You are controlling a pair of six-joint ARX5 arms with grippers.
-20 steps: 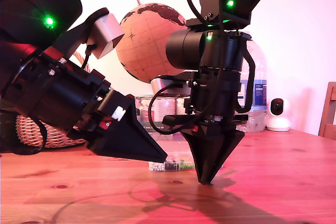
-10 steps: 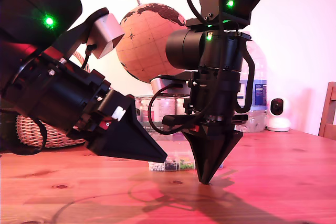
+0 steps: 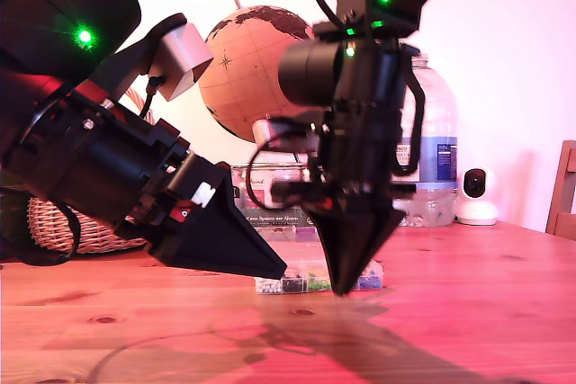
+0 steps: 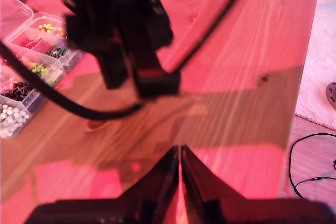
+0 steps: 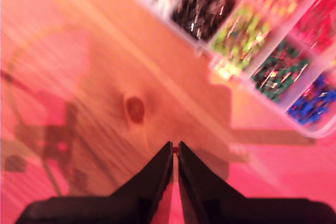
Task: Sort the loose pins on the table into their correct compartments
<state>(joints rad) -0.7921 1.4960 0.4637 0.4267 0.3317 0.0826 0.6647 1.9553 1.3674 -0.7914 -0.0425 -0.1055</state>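
Exterior view showed my second gripper (image 3: 342, 290) hanging point-down at the middle of the frame, its tip just above the bench (image 3: 468, 312) and in front of the clear compartment box (image 3: 310, 272). My first gripper (image 3: 283, 273) slanted in from the exterior view's left, its tip low over the wood and just beside that box.

Second wrist view, blurred, looked along the second gripper's fingers (image 5: 157, 177), which were drawn together to a thin slit. A tiny reddish speck (image 5: 175, 151) sat at their tips; I could not tell whether it was a pin or whether it was pinched. Near the tips lay a dark knot (image 5: 135, 108) in the planks, and beyond it the compartments held white, black, light green, dark green, blue, yellow and red pins.

First wrist view showed the first gripper's fingers (image 4: 157, 182) likewise pressed almost together, with nothing visible between them, over bare wood. The second arm stood blurred ahead, with the box to one side.

A globe (image 3: 243, 69) and a water bottle (image 3: 438, 150) stood behind.
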